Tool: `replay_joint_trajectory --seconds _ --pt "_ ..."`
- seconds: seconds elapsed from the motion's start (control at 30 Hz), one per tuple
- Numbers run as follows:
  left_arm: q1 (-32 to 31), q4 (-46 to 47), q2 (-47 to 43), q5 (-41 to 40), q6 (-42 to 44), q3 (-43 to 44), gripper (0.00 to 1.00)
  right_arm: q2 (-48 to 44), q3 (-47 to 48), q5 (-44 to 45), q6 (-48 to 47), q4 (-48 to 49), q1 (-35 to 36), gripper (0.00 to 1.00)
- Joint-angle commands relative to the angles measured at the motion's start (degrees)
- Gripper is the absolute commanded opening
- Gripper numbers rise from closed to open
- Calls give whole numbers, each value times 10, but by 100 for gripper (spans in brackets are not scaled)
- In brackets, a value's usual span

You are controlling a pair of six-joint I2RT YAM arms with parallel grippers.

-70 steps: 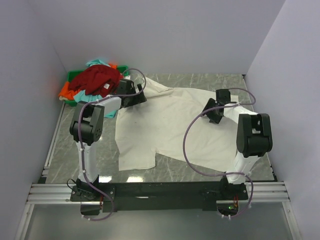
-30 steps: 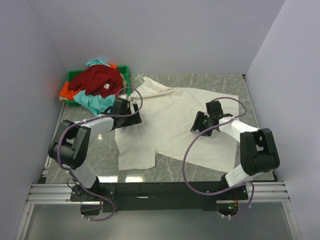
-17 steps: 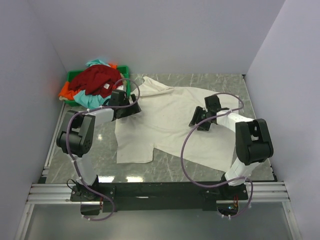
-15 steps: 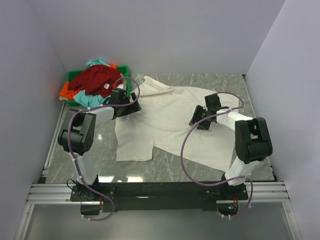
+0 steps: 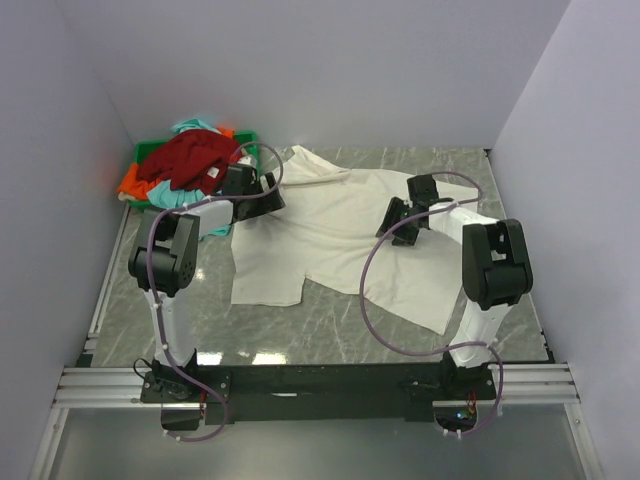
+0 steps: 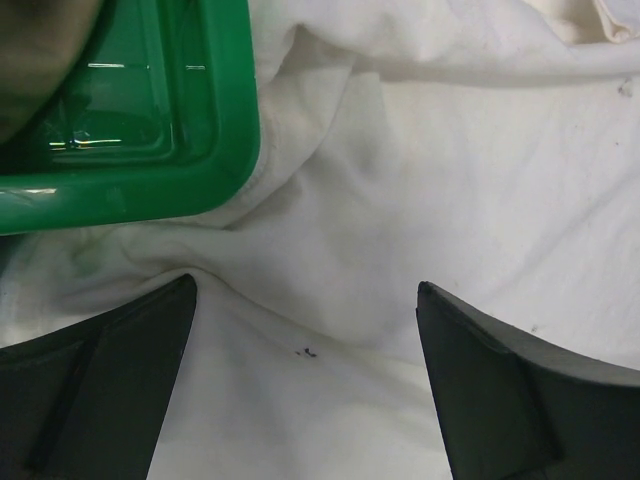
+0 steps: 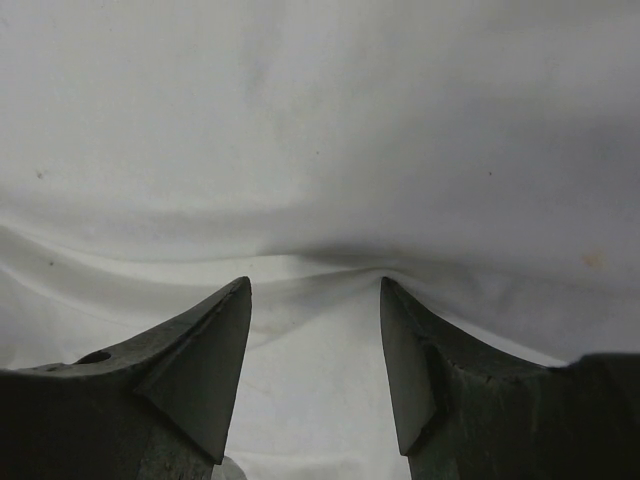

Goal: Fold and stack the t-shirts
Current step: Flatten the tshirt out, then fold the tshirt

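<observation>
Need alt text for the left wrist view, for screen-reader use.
The left gripper, jaws wide open, sits low over a wrinkled cream-white t-shirt that fills most of the view. The rounded corner of a green bin shows at the upper left, with the cloth bunched along its rim.

Grey-green marble-pattern table [image 5: 330, 340], glossy, with pale light glare near its front edge. Plain pale lavender back wall [image 5: 350, 70], left wall [image 5: 50, 200] and right wall [image 5: 585, 200] enclose it. Aluminium rail [image 5: 110, 385] runs along near edge. Lighting soft, even.
</observation>
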Motion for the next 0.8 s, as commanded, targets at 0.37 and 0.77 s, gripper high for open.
replay_joint_trajectory --seconds 0.37,0.77 --pt "-63 -118 -328 -227 -51 -237 99 -136 -18 -20 -16 -9 -9 61" --pt "-75 -234 -542 -249 -164 -426 72 -265 -105 -27 -21 -1 -15 61"
